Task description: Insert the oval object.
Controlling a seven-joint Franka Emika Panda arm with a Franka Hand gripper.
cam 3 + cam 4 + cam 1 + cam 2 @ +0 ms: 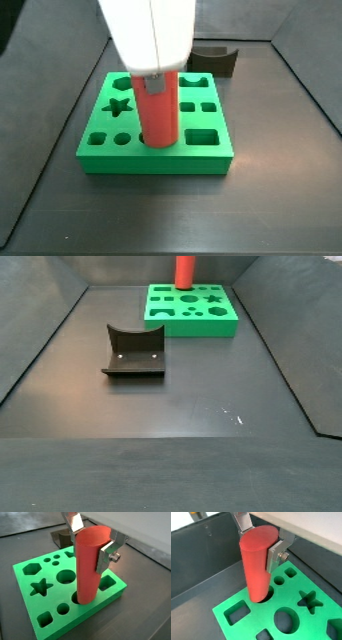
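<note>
The oval object point(89, 562) is a long red-orange peg, standing upright. My gripper point(93, 539) is shut on its upper end, one silver finger point(106, 556) on each side. The peg's lower end is off to one side of a hole near one edge of the green block point(48, 571), partly covering the hole. Another wrist view shows the same grip point(261, 537) on the peg point(255, 569) over the block point(261, 612). In a side view the gripper point(156, 82) holds the peg point(159, 118) at the block's front row point(154, 160). Another side view shows the peg point(185, 270) on the far block point(194, 328).
The block has several other holes, among them a star point(41, 587) and a circle point(65, 575). The dark fixture point(134, 353) stands on the floor apart from the block, and shows behind it in a side view point(214, 60). Dark walls enclose the floor.
</note>
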